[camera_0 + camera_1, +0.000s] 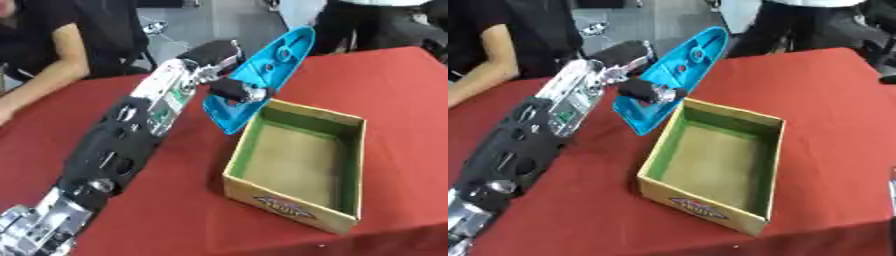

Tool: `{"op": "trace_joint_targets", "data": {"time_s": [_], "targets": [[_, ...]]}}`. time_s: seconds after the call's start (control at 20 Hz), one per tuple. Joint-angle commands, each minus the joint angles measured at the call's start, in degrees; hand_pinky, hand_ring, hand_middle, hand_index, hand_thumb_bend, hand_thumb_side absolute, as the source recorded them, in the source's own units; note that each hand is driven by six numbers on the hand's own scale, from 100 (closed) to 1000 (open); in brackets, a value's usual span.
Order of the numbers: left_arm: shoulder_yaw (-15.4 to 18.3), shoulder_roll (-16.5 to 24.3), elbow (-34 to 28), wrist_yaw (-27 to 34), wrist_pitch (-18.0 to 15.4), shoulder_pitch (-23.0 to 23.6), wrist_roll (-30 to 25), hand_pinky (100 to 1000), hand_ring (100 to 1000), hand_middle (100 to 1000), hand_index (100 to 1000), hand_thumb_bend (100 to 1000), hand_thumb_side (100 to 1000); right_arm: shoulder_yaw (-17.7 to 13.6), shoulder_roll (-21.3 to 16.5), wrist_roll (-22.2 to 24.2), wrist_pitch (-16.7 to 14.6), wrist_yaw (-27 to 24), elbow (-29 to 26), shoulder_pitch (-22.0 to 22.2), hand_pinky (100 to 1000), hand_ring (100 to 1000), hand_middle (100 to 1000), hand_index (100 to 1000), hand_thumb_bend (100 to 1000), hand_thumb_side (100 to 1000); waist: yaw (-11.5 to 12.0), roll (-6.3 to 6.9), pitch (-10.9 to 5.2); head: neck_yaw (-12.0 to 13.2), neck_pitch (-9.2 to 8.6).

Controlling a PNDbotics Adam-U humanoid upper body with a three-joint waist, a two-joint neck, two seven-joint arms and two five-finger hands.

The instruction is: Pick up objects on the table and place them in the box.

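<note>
My left hand [219, 70] has its fingers curled round a blue plastic shell [262, 75], pinching it near the lower half. The shell is raised off the red table [175, 210] and hangs at the far-left corner of the open cardboard box [297, 160]. Its long axis slants from a low, blunt end just beside the box rim up to a pointed tip, away from me and to my right. As I judge it, the box interior lies rightward and nearer me from the hand. My right hand is not visible.
</note>
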Motion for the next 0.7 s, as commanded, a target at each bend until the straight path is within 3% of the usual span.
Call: {"op": "trace_joint_targets", "data": {"time_s": [0.05, 0.7], "targets": [[-0.44, 0.08, -0.48, 0.26, -0.74, -1.51, -0.23, 100, 100, 100, 100, 454, 801, -0.18, -0.37, 0.1, 0.04, 0.16, -1.05, -0.95, 603, 812, 848, 994, 456, 977, 0.01, -0.24, -0.47, 0.34, -0.08], [-2.92, -1.65, 2.98, -0.76, -4.27, -1.12, -1.56, 100, 100, 100, 100, 453, 806, -0.04, -0.28, 0.28, 0.02, 0.12, -1.06, -1.0, 602, 811, 847, 995, 456, 977, 0.03, -0.21, -0.4, 0.69, -0.08]]}}
